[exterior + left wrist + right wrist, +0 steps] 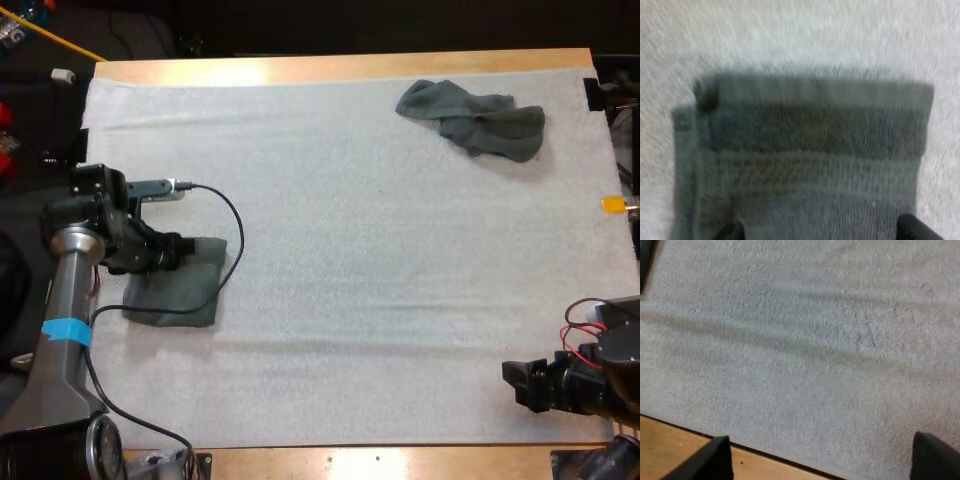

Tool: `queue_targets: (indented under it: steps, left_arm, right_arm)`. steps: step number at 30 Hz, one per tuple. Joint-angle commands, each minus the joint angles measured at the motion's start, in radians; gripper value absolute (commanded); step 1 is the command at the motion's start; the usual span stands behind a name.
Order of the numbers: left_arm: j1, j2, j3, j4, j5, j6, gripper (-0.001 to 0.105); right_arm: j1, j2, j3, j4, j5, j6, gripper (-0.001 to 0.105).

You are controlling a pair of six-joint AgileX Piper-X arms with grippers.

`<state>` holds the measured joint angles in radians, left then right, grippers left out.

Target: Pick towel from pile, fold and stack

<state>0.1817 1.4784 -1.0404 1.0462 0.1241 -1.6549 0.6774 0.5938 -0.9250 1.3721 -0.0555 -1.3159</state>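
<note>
closely over folded towel (185, 295), left gripper (826, 231) spread wide

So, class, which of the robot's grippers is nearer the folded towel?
Left. The left gripper is directly over the folded towel, fingers apart. The right gripper is far across the white mat, open at its near right corner.
</note>
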Motion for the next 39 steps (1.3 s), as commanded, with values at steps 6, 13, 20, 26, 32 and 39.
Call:
queue_targets:
  steps: [6, 13, 20, 26, 32, 39]
  left_arm:
    - [0.0, 0.065, 0.069, 0.003, -0.071, 0.005, 0.058]
    - [0.0, 0.132, 0.088, 0.001, -0.066, 0.005, 0.058]
    - [0.0, 0.156, 0.079, 0.006, -0.066, 0.0, 0.058]
    - [0.0, 0.137, -0.012, -0.008, 0.051, 0.0, 0.058]
    - [0.0, 0.136, -0.09, -0.107, 0.067, -0.033, 0.058]
    - [0.0, 0.196, -0.092, -0.163, 0.073, -0.069, 0.058]
  right_arm:
    - [0.001, -0.001, -0.007, 0.001, -0.003, -0.005, 0.07]
    - [0.001, -0.001, -0.007, 0.001, -0.003, -0.005, 0.07]
    - [0.001, -0.001, -0.007, 0.001, -0.003, -0.005, 0.07]
    - [0.001, -0.001, -0.007, 0.001, -0.003, -0.005, 0.07]
    - [0.001, -0.001, -0.007, 0.001, -0.003, -0.005, 0.07]
    - [0.001, -0.001, -0.007, -0.013, -0.021, 0.004, 0.07]
